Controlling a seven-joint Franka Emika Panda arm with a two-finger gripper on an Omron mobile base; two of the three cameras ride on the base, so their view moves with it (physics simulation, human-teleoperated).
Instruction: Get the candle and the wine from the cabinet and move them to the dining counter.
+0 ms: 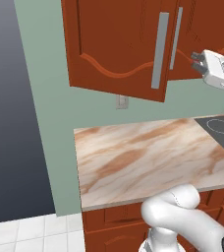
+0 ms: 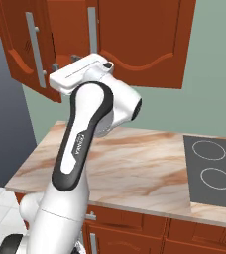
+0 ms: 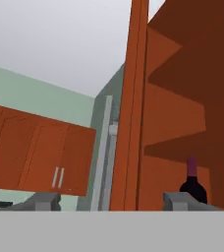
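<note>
Gripper: the gripper [image 3: 112,201] is sitting at the bottom of the hand view with its two grey fingers [image 3: 42,200] standing wide apart. It is holding nothing. The edge of the door is standing up between the fingers.

Arm: the white arm [image 2: 80,149] is reaching up from the lower left of the right base view toward the cabinet [image 1: 133,44], which is filling the top of the left base view.

Door: the left door [image 1: 116,47] is hanging part open, with its silver handle [image 1: 159,50] near the hand.

Wine: the wine [image 3: 192,183] is standing inside the cabinet, at the lower right of the hand view. Its dark body and maroon neck are peeking out just above one finger.

Candle: it is probably deeper in the cabinet, but the inside is too dark to tell.

Wall counter: the wall counter [image 1: 133,157] with the stovetop [image 2: 211,171] is lying below the cabinet.

What could go wrong: the door is only part open, so the hand could be bumping its edge on the way in. A knock on the bottle's thin neck could be tipping it over, and it may be rolling off the shelf.
</note>
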